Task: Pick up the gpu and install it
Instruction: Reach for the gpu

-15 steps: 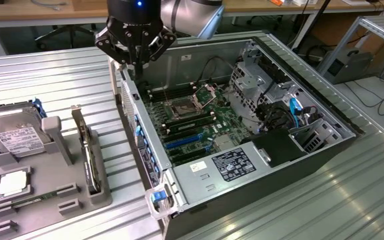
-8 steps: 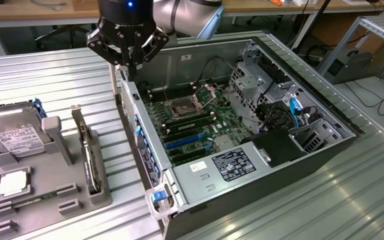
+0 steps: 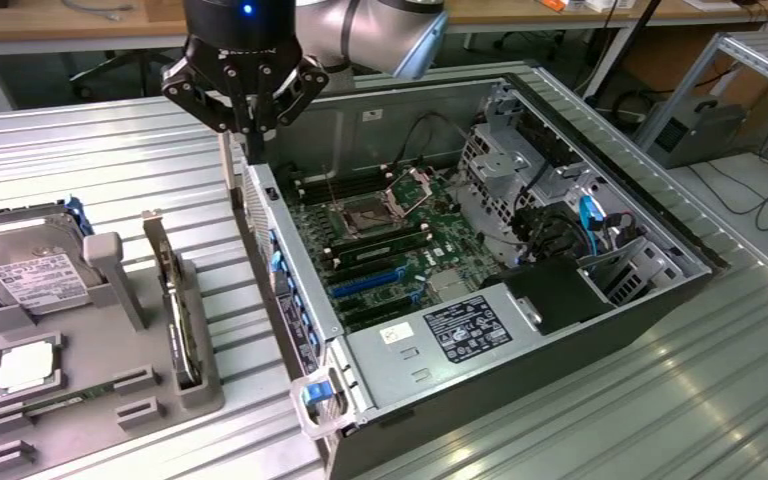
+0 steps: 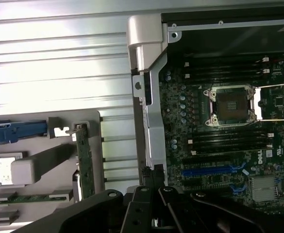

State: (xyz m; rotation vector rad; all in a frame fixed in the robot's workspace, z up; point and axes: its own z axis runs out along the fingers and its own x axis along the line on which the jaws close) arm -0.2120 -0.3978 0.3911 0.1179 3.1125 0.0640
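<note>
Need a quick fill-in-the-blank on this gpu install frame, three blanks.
1. The gripper hangs over the edge of the case, jaws ___.
2. The gpu stands on its ___ in the grey holder.
3. On the motherboard, the brightest slots are ___.
Missing: shut; edge; blue.

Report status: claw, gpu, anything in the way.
Claw shut, empty, above the rim of the open case. Gpu on edge in the grey holder, untouched. Hard drive alongside, apart; nothing over the gpu.
</note>
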